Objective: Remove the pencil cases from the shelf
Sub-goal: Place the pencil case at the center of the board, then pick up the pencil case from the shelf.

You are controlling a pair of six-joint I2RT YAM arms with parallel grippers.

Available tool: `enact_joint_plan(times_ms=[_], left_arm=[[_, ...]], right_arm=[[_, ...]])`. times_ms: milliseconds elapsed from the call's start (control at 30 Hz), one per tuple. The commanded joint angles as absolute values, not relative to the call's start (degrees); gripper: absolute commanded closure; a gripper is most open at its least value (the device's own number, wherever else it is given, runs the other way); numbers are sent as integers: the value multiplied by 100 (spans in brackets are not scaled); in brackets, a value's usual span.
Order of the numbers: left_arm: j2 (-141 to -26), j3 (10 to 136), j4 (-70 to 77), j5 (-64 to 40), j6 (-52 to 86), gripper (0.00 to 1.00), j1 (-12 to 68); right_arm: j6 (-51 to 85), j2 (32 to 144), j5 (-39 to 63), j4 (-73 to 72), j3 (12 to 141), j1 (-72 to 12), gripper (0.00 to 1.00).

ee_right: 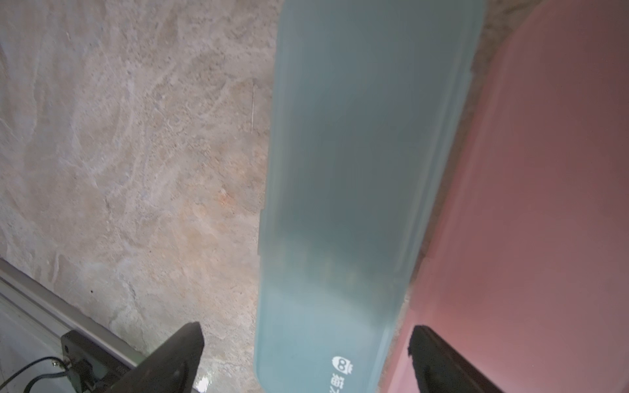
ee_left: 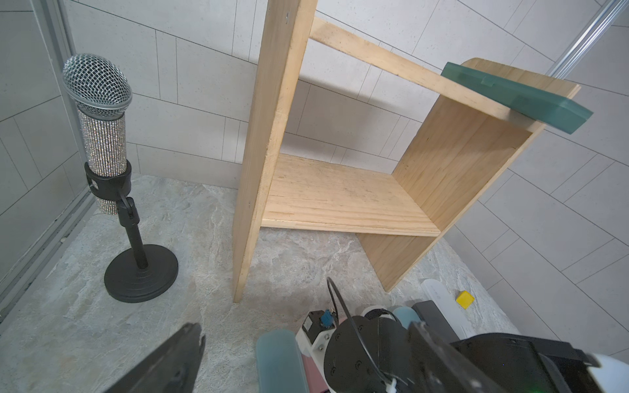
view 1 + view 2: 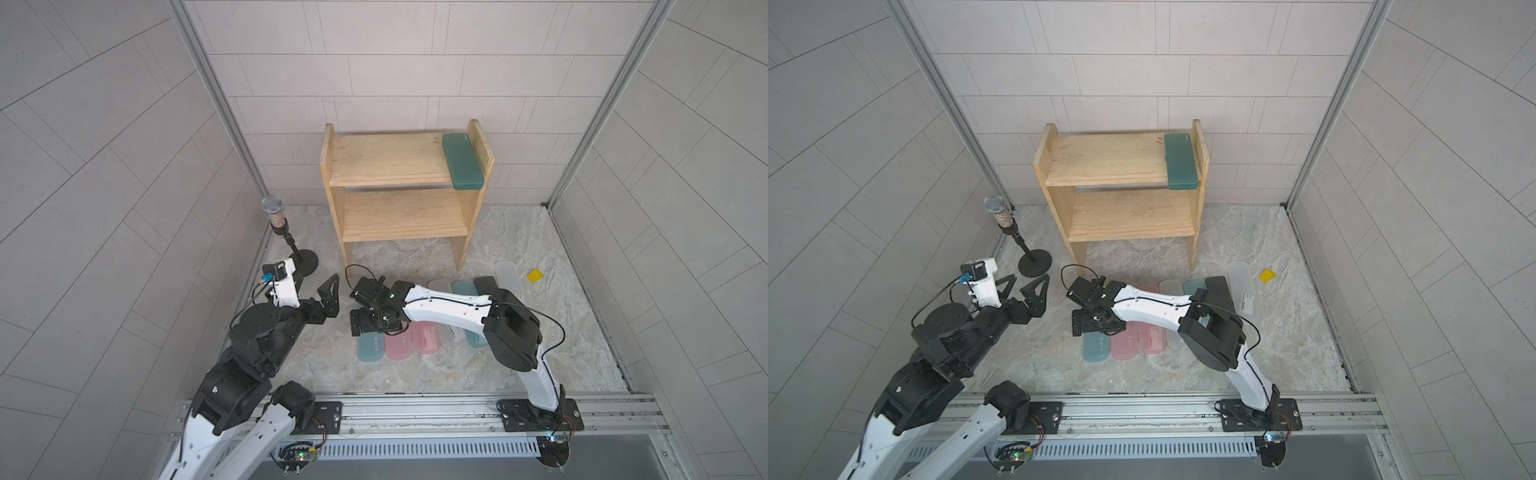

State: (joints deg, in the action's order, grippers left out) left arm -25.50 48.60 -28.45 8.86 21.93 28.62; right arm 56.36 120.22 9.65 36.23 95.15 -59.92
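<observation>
The pine shelf (image 3: 395, 166) stands at the back. One dark green pencil case (image 3: 463, 162) (image 2: 517, 97) lies on its top tier against the right side panel; the lower tier is bare. Several pencil cases lie in a row on the floor in front. My right gripper (image 1: 306, 331) hangs open over the leftmost one, a light blue case (image 1: 357, 170) (image 3: 370, 347), with the fingers clear of both its long edges. A pink case (image 1: 544, 204) lies beside it. My left gripper (image 3: 1030, 277) is open and holds nothing, left of the row near the microphone base.
A microphone on a black stand (image 3: 276, 216) stands at the back left. A small yellow block (image 3: 535, 275) lies right of a frosted clear case (image 3: 509, 276). Tiled walls close three sides, and an aluminium rail (image 3: 415, 409) runs along the front.
</observation>
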Motion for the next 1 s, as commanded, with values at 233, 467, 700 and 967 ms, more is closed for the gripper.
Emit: enact_joint_plan(times_ms=[233,467,700,967], left_arm=[[-3061,4957,-2095,400,2792,0,2824],[-4885,4996,952,-1630,5579,0,2821],[-6350,6474,2062,-1369,6362,0,3510],[-8282,8427,1941,-1755,6790,0,4285]], right_arm=[[5269,10826,152,3825,9002,-5849,0],[4780,8079,-1277,4256,7123,-4585,0],[4405,6610,-954,5679,7096,-2880,0],[3961,6357,84,5799,7127,-1545,0]])
